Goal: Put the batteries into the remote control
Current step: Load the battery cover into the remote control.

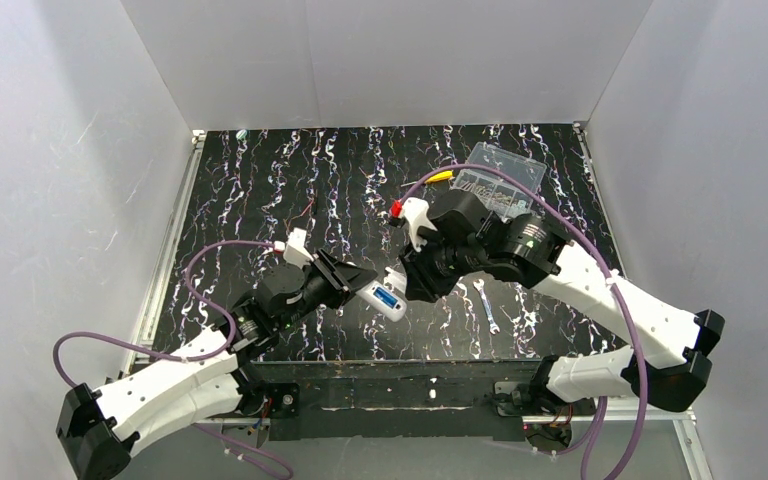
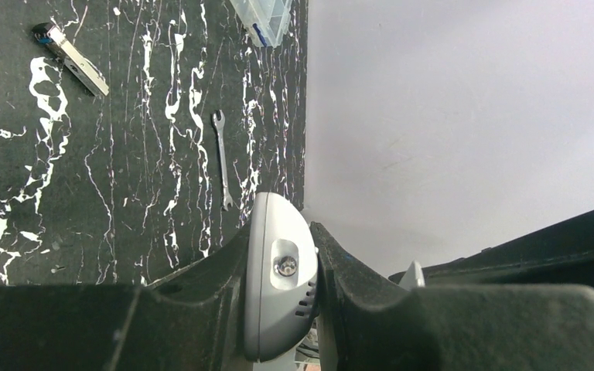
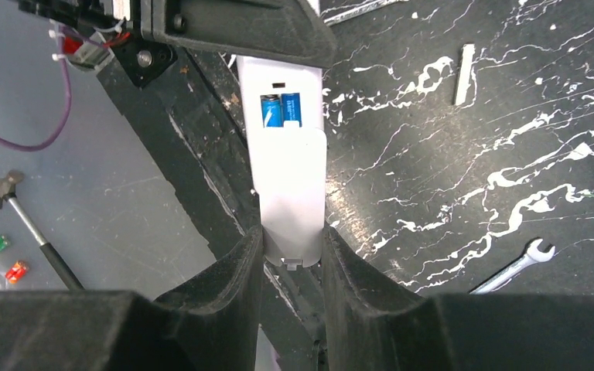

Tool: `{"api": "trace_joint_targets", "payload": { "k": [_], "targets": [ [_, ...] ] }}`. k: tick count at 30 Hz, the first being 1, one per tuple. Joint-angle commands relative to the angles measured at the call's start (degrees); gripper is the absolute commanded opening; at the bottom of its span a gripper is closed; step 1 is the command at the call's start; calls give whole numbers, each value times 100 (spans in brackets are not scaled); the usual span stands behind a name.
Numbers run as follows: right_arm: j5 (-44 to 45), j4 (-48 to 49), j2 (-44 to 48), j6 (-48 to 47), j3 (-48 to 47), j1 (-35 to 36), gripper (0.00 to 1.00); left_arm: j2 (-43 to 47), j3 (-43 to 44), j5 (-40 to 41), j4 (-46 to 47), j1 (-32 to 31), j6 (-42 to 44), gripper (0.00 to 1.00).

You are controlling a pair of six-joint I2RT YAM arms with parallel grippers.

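Now, remote control (image 3: 286, 185) clamped — batteries (image 3: 291, 108) seated

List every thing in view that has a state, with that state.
remote control, gripped at one end, back up, battery compartment partly uncovered
batteries, two seated side by side
left gripper, jaws shut on remote control
right gripper, jaws shut on battery cover
wrench, lying flat, untouched

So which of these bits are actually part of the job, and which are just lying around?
Part of the job:
- remote control, gripped by the left fingers
- two blue batteries, sitting in its open bay

Just lying about:
- wrench
- clear box
- yellow-handled screwdriver
- hammer, off the table
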State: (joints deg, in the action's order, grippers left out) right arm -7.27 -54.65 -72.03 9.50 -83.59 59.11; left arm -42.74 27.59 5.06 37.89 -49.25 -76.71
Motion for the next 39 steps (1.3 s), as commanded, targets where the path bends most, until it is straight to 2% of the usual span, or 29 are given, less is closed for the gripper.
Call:
{"api": "trace_joint_targets", "payload": {
  "k": [1,15,39],
  "targets": [
    [-63,-90,-17,-118,-265,116,27,-35,277,-74,474,-5,-74,0],
    [33,-162,-463,-161,-395,451,26,-154,331,-107,562,-10,-108,0],
    [437,-104,-782,-30,-482,478,26,-235,327,-202,769,-6,-108,0]
  ]
}}
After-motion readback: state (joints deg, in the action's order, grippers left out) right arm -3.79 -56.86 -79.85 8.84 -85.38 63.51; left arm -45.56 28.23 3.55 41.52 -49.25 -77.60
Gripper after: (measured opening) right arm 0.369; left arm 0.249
